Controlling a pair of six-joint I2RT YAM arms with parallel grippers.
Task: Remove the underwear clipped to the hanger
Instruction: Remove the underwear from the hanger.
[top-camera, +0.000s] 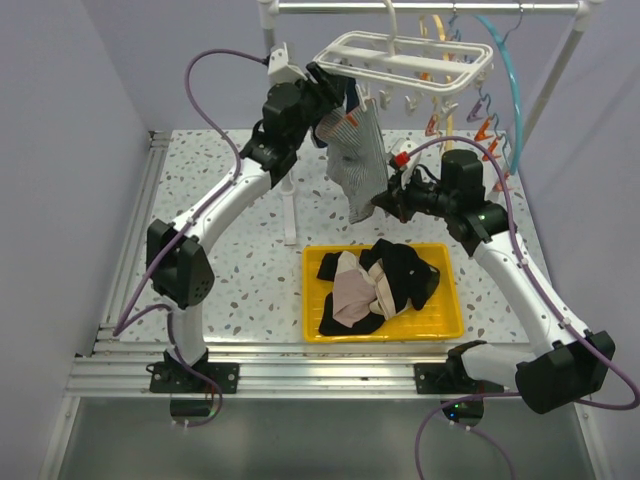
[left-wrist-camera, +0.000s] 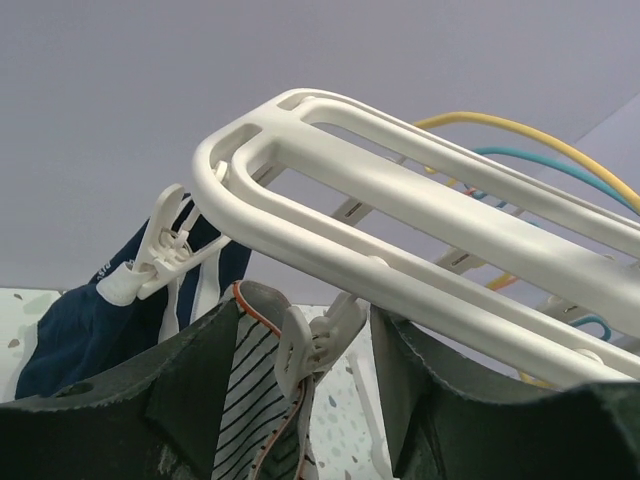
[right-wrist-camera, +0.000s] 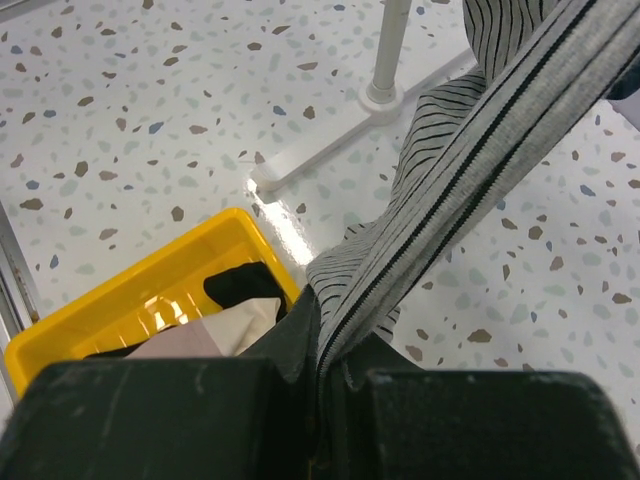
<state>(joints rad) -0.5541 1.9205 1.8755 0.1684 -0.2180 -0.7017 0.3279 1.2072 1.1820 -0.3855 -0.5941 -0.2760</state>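
- Nearest, one yellow tray (top-camera: 312, 300) holds a heap (top-camera: 375, 290) of black and pink-beige underwear; how many pieces cannot be told.
- Just beyond it, the right gripper (right-wrist-camera: 320, 375) is clenched on the bottom edge of the striped pair (top-camera: 352, 160).
- That pair is pulled taut, its long axis slanting from the gripper up and away to a clip (left-wrist-camera: 305, 350).
- The left gripper (top-camera: 330, 100) stands parted, one finger on each side of that clip.
- Left of it, a second clip (left-wrist-camera: 150, 265) holds one navy pair (left-wrist-camera: 80, 340), hanging down.
- Both clips belong to one white hanger (left-wrist-camera: 400, 215); two pairs hang on it.
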